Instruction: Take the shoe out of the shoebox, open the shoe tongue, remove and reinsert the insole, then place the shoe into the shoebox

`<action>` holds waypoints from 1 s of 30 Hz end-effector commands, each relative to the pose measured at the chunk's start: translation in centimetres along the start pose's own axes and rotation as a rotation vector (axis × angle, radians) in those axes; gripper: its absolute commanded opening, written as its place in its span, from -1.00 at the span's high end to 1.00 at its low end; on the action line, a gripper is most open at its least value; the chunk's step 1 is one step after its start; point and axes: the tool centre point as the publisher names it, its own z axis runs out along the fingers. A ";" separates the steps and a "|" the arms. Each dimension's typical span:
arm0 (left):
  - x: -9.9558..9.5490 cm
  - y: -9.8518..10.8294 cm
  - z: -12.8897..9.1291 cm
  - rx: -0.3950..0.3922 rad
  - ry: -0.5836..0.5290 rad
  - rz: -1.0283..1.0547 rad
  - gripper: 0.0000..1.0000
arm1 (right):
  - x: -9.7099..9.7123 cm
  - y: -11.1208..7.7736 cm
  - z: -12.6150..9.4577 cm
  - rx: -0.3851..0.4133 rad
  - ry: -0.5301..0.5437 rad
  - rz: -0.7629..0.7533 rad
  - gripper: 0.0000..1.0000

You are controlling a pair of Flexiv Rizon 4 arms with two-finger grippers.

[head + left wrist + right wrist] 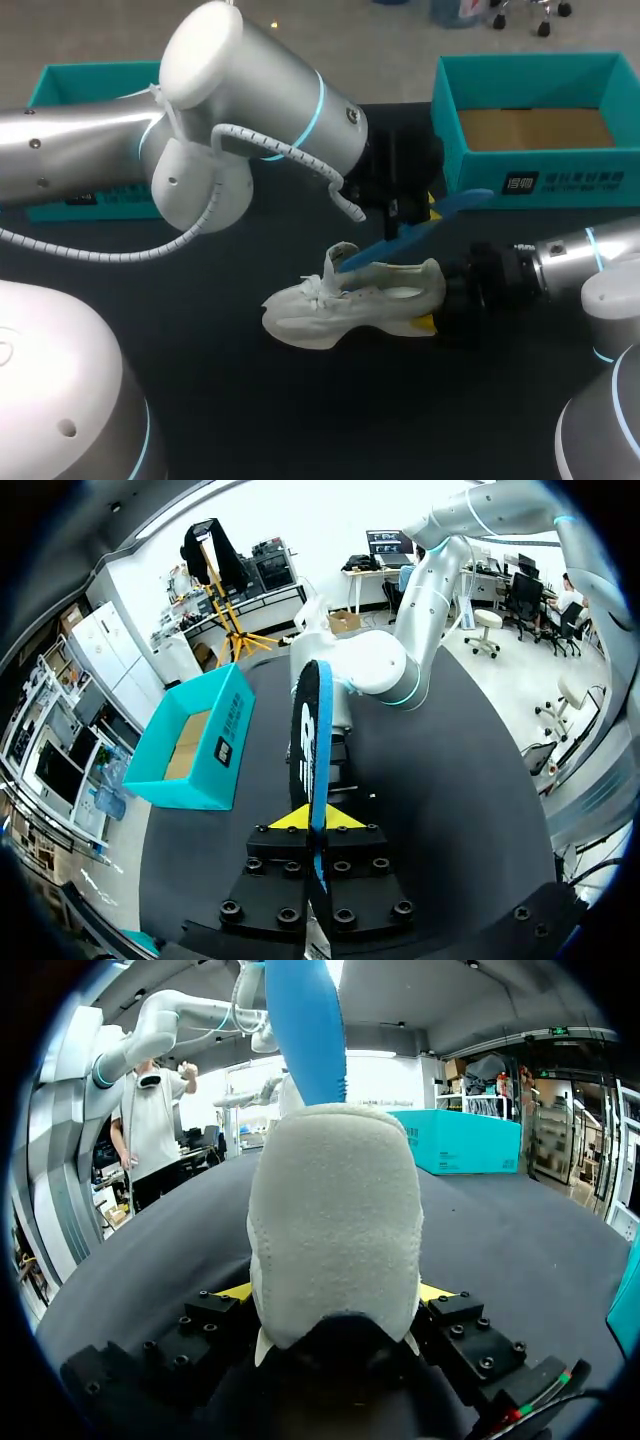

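Two holds, one floppy insole (412,234): trouble likeliest at the mouth of the sneaker (350,300).
Pinches the blue insole edge-on in the narrow left jaws, its toe end dipping in beside the tongue (338,258); clamps the white sneaker's heel in the right jaws at mid-bench (250,400), outside and in front of the teal shoebox (580,180). Risks buckling the insole against the tongue if fed off-line, losing it from so thin a pinch, or twisting the sneaker out of the heel clamp if pushed hard.

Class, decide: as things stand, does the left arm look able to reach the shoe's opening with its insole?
Probably yes: the left pincer grips the blue insole, whose far end meets the shoe opening; the right pincer holds the heel.
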 end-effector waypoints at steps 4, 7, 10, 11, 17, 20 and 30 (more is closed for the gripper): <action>0.0 0.0 -1.6 0.019 0.032 -0.097 1.00 | -0.1 -0.4 0.4 0.001 0.000 0.001 1.00; -0.2 -0.7 -3.1 0.039 0.060 -0.174 1.00 | -0.1 -0.4 0.4 0.001 0.000 0.001 1.00; 0.1 -1.5 -4.5 0.057 0.090 -0.218 1.00 | -0.1 -0.4 0.4 0.001 0.000 0.001 1.00; 0.2 -1.7 -4.8 0.062 0.102 -0.230 1.00 | -0.1 -0.4 0.4 0.001 0.000 0.001 1.00; 0.5 -3.5 -6.2 0.140 0.147 -0.302 1.00 | -0.1 -0.4 0.4 0.001 0.000 0.001 1.00; 0.6 -4.5 -7.0 0.192 0.165 -0.335 1.00 | -0.1 -0.4 0.4 0.001 0.000 0.001 1.00; 1.5 -7.5 -9.1 0.354 0.269 -0.483 1.00 | -0.1 -0.4 0.4 0.001 0.000 0.001 1.00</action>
